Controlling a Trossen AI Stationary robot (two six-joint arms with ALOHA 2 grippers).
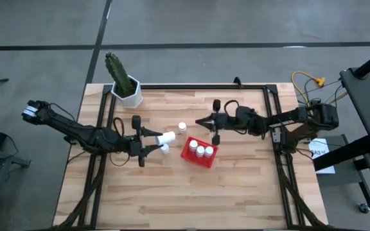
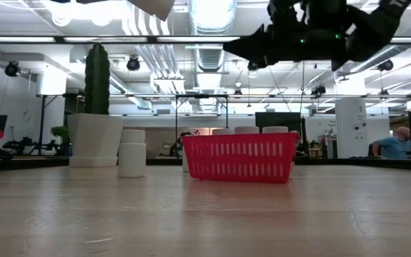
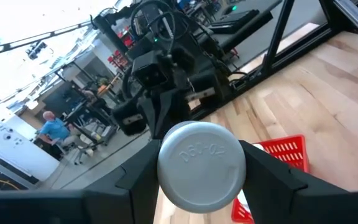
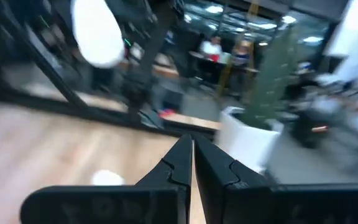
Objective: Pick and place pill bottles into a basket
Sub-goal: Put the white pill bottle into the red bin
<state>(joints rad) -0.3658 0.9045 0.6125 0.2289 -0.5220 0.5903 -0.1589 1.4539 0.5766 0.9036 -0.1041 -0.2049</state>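
My left gripper [image 1: 160,140] is shut on a white pill bottle [image 1: 166,136], held high above the table left of the red basket [image 1: 190,154]. The bottle's base shows in the middle of the left wrist view. Three bottles [image 1: 200,151] stand in the basket. One bottle [image 1: 182,127] stands on the table behind the basket, and another [image 1: 165,149] stands under my left gripper. My right gripper [image 1: 202,121] is shut and empty, raised above the table behind the basket. My left gripper pinches the bottle's body between its two fingers [image 3: 135,180], one on each side. The fingers come level from the table's left. The bottle lies level, its cap end [image 3: 201,165] sticking out past the fingertips toward the table's right. It is lifted clear of the table.
A white hexagonal pot with a green cactus [image 1: 124,86] stands at the table's far left corner. A black frame [image 1: 191,86] runs along the table's far edge and down both sides. The near half of the wooden table [image 1: 191,199] is bare wood.
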